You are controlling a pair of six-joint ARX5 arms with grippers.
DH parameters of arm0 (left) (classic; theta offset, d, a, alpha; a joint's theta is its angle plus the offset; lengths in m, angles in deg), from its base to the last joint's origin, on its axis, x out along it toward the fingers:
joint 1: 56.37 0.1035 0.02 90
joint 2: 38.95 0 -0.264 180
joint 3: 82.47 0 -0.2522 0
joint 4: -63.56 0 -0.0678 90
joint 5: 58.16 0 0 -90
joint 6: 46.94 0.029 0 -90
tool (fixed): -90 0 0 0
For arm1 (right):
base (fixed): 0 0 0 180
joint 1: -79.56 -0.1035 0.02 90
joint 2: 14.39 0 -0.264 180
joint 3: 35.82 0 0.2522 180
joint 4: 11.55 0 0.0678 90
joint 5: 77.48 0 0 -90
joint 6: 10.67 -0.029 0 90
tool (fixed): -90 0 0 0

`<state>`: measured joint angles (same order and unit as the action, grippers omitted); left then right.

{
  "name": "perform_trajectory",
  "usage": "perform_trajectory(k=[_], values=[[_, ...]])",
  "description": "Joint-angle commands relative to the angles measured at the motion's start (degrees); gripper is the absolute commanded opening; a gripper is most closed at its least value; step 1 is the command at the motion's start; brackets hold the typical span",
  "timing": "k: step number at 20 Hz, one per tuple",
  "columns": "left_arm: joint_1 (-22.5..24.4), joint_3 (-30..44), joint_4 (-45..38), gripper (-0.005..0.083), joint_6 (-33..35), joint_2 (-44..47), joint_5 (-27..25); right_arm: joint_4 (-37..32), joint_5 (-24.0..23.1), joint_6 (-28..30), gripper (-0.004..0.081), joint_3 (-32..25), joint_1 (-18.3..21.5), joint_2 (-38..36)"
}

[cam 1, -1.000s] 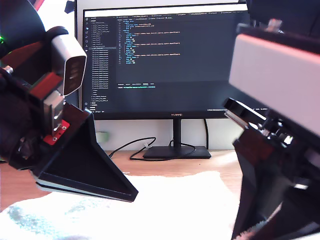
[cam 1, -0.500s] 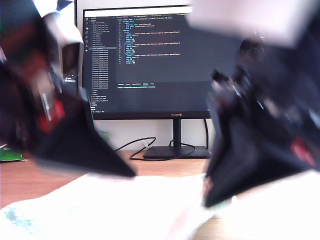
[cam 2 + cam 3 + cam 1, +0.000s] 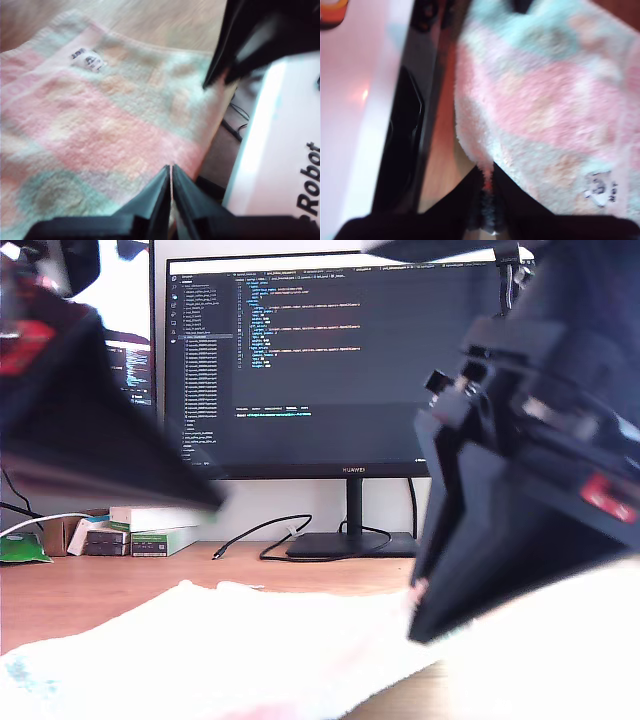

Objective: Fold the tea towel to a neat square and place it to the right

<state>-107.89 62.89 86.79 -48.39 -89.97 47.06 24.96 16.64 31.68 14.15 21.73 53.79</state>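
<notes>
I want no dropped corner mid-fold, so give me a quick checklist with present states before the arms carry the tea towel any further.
1. My first gripper shut on the tea towel edge: ok.
2. My second gripper shut on the towel edge: ok, cloth pinched between its fingers.
3. White label in view: ok, in both wrist views.
4. Towel lifted off the wooden desk: not ok, much of it lies on the desk in the exterior view.
5. Which arm is which in the exterior view: cannot tell.
6. Black cable behind the towel is apart from it: ok.
</notes>
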Motion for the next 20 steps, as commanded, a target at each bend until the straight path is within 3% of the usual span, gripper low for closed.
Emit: perform_trajectory(k=[1, 4, 8, 10, 13, 14, 20], values=[[-2.4, 0.0, 1.0, -0.0022, -0.2, 1.5, -2.6, -0.2, 0.9, -2.0, -0.0012, 0.9, 1.4, 0.7], [-6.6, 0.0, 3.2, -0.0022, -0.7, 1.6, -7.5, -0.2, 3.3, -5.2, -0.0013, 1.4, 4.5, 0.7], [-9.0, 0.0, 3.6, -0.0017, -0.5, 1.6, -8.3, -0.3, 4.4, -10.0, -0.0013, 1.4, 7.9, 0.7], [-9.0, 0.0, 3.7, 0.0063, -0.3, 1.6, -8.5, -0.7, 6.9, -11.6, -0.0013, 1.4, 9.1, 0.7], [-9.0, 0.0, 3.8, 0.0299, 0.5, 1.5, -10.2, -2.2, 8.0, -12.7, -0.0013, 1.4, 9.9, 0.7], [-9.0, 0.0, 3.8, 0.0341, 0.5, 1.5, -10.5, -2.8, 8.4, -13.6, -0.0013, 1.4, 10.2, 0.7], [-9.0, 0.0, 3.8, 0.0357, 0.5, -2.7, -12.8, -2.8, 9.5, -16.5, -0.0013, 1.4, 13.7, 0.7]])
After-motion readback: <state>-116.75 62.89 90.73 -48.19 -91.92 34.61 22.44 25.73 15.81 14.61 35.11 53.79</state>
